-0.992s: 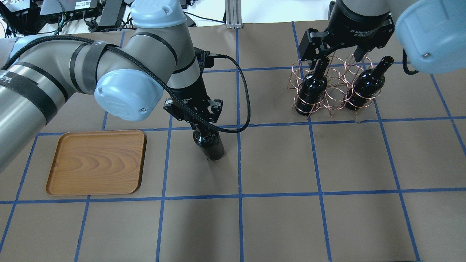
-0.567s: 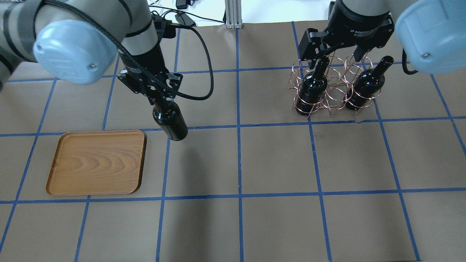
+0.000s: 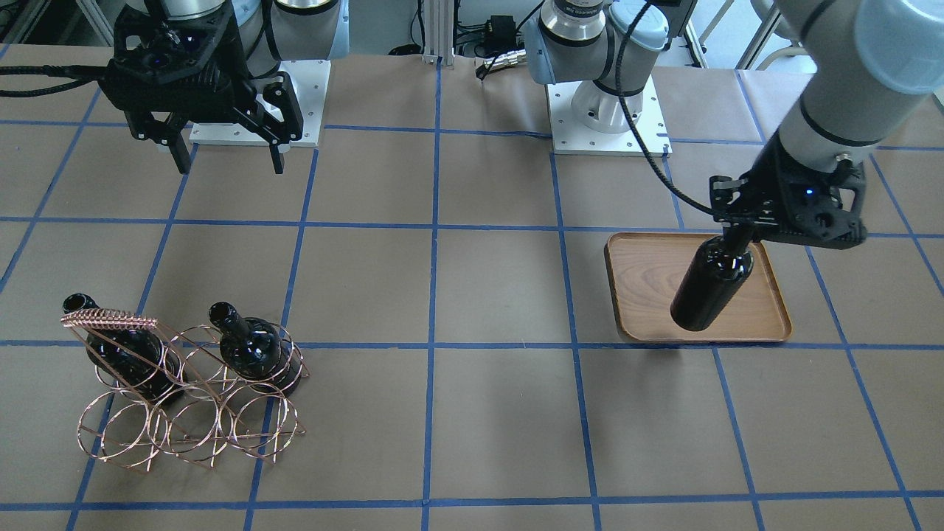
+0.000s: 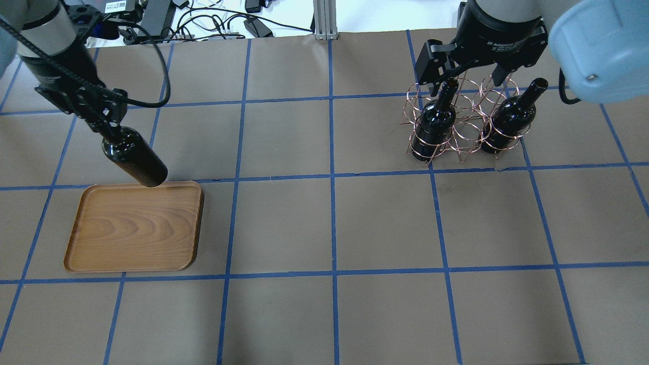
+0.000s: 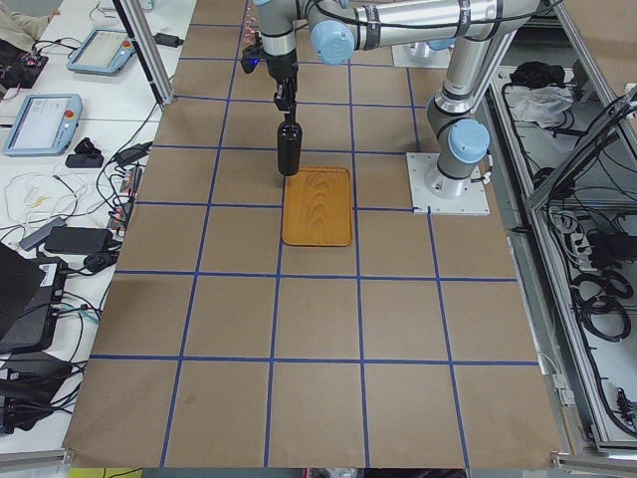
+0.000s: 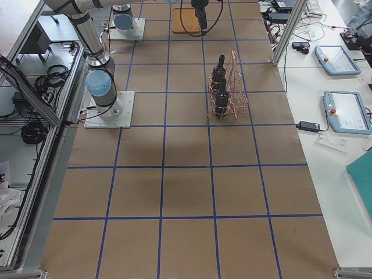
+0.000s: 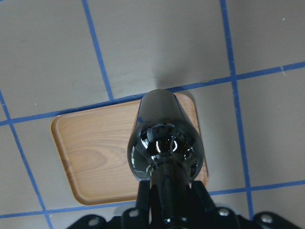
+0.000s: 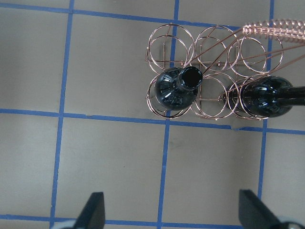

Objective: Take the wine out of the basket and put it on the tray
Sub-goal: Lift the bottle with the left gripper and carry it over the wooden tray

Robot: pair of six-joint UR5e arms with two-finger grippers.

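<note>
My left gripper [image 4: 104, 124] is shut on the neck of a black wine bottle [image 4: 134, 158] and holds it off the table, above the far edge of the wooden tray [image 4: 134, 228]. The left wrist view shows the bottle [image 7: 164, 143] over the tray [image 7: 95, 157]. My right gripper [image 4: 466, 76] is open and empty above the copper wire basket [image 4: 464, 126]. Two more bottles [image 4: 433, 124] [image 4: 507, 124] stand in the basket. In the front view the held bottle [image 3: 712, 284] hangs over the tray [image 3: 641, 287].
The table is covered in brown paper with a grid of blue tape lines. The arm bases stand on white plates [image 3: 608, 125] at the robot's side. The basket's coiled handle [image 3: 110, 319] sticks up beside the bottles.
My left arm has carried the bottle leftward from the table's middle to the tray's far edge. The right gripper and the basket have not moved.
</note>
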